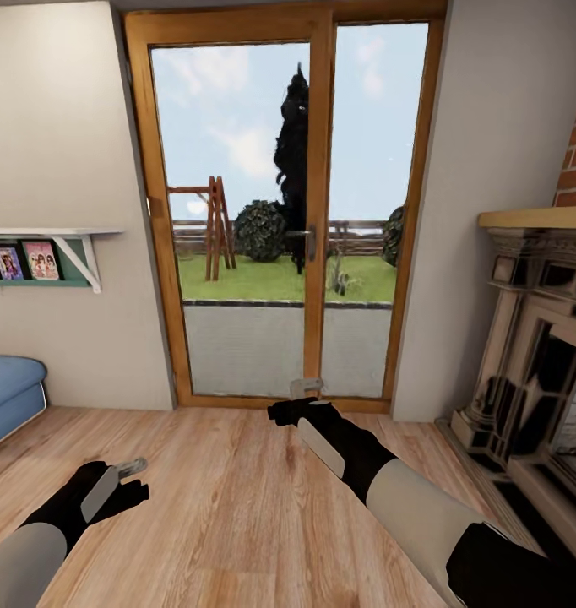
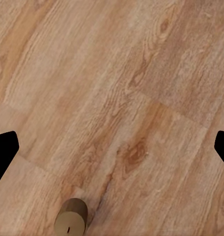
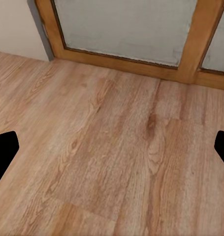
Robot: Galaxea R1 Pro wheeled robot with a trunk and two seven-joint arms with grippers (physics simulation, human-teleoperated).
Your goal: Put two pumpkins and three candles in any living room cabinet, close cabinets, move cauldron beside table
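A candle is seen upright on the floor below the left gripper, jaws apart and empty; right gripper likewise apart, farther off.

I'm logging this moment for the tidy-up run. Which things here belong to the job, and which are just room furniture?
Job things:
candle, upright on the floor

Just around:
glass door
fireplace
wall shelf with photos
blue sofa
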